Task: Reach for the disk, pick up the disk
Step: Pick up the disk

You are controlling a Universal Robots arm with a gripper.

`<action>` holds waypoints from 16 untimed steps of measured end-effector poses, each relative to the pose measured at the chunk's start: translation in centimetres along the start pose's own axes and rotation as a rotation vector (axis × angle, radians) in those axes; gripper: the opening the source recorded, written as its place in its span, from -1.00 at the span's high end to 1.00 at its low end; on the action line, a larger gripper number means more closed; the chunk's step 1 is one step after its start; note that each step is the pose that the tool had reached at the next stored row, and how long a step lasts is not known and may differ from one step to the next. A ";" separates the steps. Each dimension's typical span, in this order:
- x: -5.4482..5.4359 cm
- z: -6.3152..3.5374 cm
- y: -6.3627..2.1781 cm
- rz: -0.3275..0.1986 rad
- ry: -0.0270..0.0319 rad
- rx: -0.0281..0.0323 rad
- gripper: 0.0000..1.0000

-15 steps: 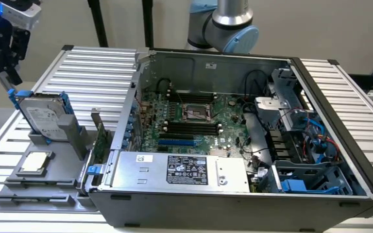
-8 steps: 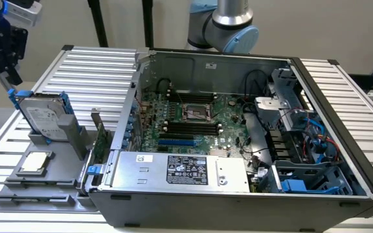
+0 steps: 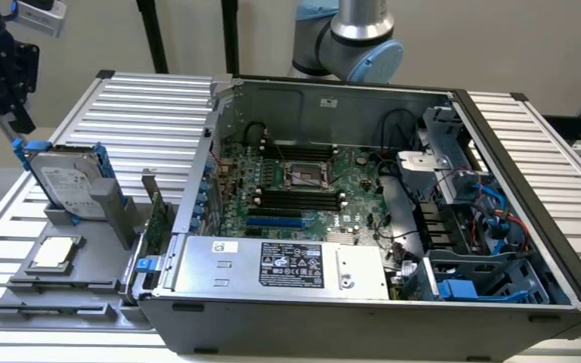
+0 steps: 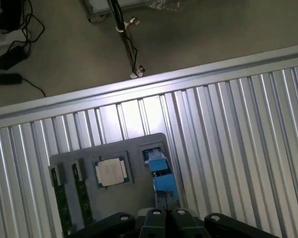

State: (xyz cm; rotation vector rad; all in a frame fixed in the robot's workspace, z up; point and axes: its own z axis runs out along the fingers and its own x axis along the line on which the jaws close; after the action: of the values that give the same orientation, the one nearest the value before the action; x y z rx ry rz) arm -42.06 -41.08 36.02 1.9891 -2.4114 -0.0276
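Gripper (image 3: 16,132), closed, hangs right at the upright disk's (image 3: 69,181) top corner.

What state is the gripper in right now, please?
Gripper: fingers shut, tips at the blue top edge of the disk; they do not grip it.

Tool (image 3: 14,130): we see its black body cut off at the exterior view's left edge; whether its closed jaws touch the blue carrier (image 3: 30,145) we cannot tell.
Disk (image 3: 66,180): lower part hidden in the grey holder (image 3: 99,212); we find the label print too small to read.
Arm (image 3: 356,34): cut off at the top edge.
Power-supply label (image 3: 293,265): print unreadable.
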 end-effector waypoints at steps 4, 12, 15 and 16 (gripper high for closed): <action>0.0 0.07 0.00 -0.049 0.0012 0.0000 0.79; 0.0 0.09 0.00 -0.053 0.0011 0.0002 0.28; -0.1 0.23 0.01 -0.052 0.0012 0.0001 0.16; -0.1 0.33 0.02 -0.053 0.0010 0.0003 0.16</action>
State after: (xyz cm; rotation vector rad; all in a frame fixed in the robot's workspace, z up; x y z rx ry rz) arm -42.06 -40.95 35.69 2.0517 -2.3582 -0.0268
